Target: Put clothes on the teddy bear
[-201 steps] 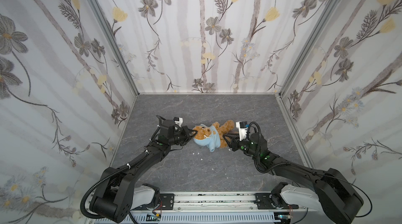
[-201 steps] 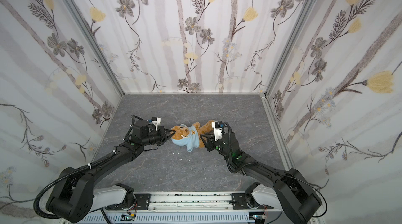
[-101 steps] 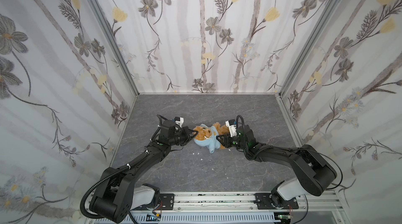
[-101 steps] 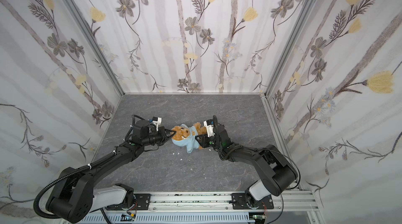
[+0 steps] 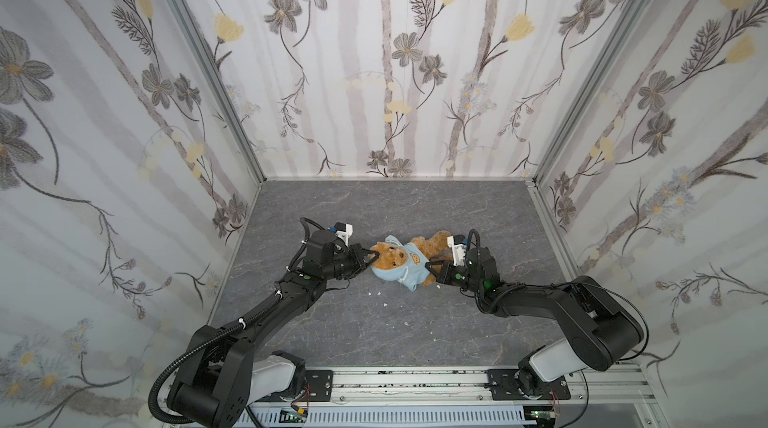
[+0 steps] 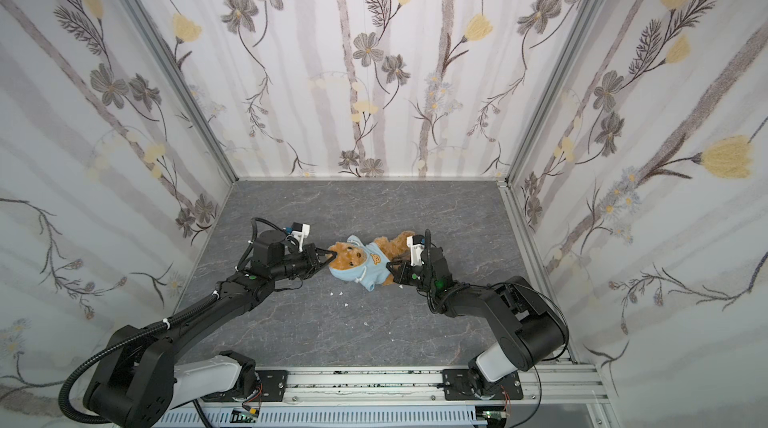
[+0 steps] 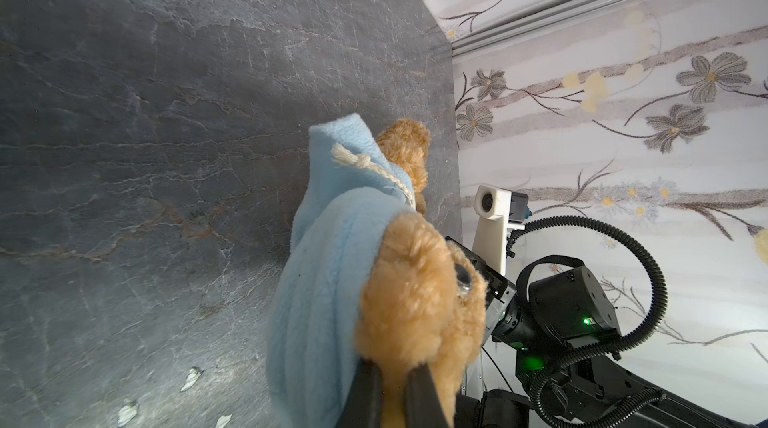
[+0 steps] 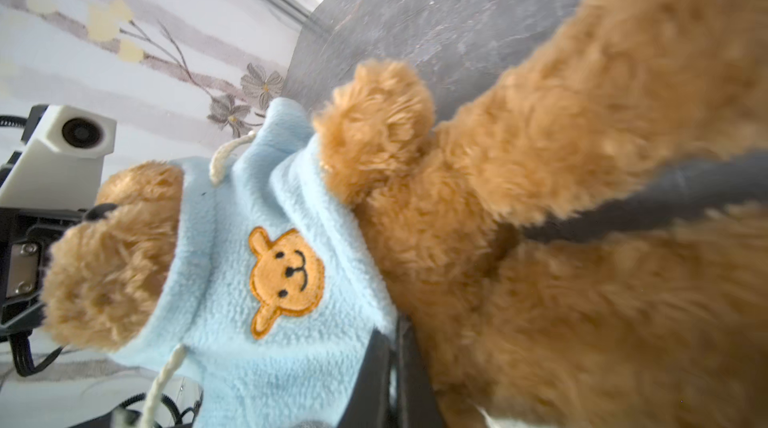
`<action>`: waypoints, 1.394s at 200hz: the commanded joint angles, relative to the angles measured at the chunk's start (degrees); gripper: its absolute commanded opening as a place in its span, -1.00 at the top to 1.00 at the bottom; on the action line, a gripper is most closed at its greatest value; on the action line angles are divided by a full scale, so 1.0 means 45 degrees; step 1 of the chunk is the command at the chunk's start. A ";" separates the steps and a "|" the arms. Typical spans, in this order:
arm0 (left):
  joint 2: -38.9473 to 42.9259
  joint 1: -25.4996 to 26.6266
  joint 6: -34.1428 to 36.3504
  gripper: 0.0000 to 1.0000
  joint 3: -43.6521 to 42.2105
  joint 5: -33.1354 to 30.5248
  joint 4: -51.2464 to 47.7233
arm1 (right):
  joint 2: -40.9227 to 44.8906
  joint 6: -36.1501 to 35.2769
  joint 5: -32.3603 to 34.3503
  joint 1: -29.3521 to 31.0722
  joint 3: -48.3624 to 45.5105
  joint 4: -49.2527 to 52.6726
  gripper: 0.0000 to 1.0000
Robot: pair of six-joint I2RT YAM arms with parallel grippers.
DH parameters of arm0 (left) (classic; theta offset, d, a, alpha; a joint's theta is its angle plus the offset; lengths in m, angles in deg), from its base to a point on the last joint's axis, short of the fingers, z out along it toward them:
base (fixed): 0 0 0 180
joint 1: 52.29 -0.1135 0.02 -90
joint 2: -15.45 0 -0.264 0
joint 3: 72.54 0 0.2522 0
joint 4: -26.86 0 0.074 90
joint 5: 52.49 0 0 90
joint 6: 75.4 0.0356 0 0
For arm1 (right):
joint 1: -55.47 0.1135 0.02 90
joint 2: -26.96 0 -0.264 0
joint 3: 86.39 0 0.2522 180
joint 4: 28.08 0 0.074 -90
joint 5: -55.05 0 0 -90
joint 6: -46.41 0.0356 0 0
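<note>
Over a grey stone-look tabletop (image 5: 374, 343), within floral walls (image 5: 374, 72). Pinching head fur of the teddy bear (image 5: 392, 257) with left gripper (image 5: 372, 257); nipping the hem of light-blue hoodie (image 5: 409, 272) with right gripper (image 5: 430, 269), fingers pressed together. Lying face-up between both, hoodie round torso, legs bare.

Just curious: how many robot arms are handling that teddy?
2 arms. The left gripper pinches the teddy bear at its head; the right gripper grips the blue hoodie at its hem. None seems hidden.

On table (image 5: 374, 205), bear (image 5: 388, 257) lying crosswise: head left at left gripper (image 5: 374, 256), legs right, just behind right gripper (image 5: 430, 270); top (image 5: 409, 269) over torso.
</note>
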 commanded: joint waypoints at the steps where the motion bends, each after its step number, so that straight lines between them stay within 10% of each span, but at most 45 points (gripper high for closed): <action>1: 0.0101 -0.0209 0.0307 1.00 -0.0004 -0.1128 -0.0108 | 0.0024 0.1087 0.2333 -0.0208 -0.0621 0.0583 1.00; 81: 0.0383 -0.0338 0.0707 1.00 -0.0316 -0.1854 -0.0469 | 0.0505 0.1335 0.4402 -0.0558 -0.1823 0.0513 1.00; 126: 0.0354 0.0613 0.3276 1.00 0.0376 -0.0782 -0.0300 | 0.0391 -0.1386 0.0326 -0.0376 -0.0794 -0.1828 1.00; 148: 0.0741 0.0803 0.4291 1.00 0.0394 -0.0733 -0.0216 | 0.0595 -0.2815 -0.1459 -0.0271 0.0016 -0.0503 0.53; 188: 0.1163 0.0993 0.5853 1.00 0.0257 -0.0786 -0.0182 | 0.2261 -0.4120 -0.1217 -0.0263 0.0540 0.1936 0.24; 279: 0.1127 0.1540 0.6634 1.00 0.0296 -0.0923 -0.0153 | 0.0099 -0.2765 -0.1225 0.0227 0.2105 0.1122 0.27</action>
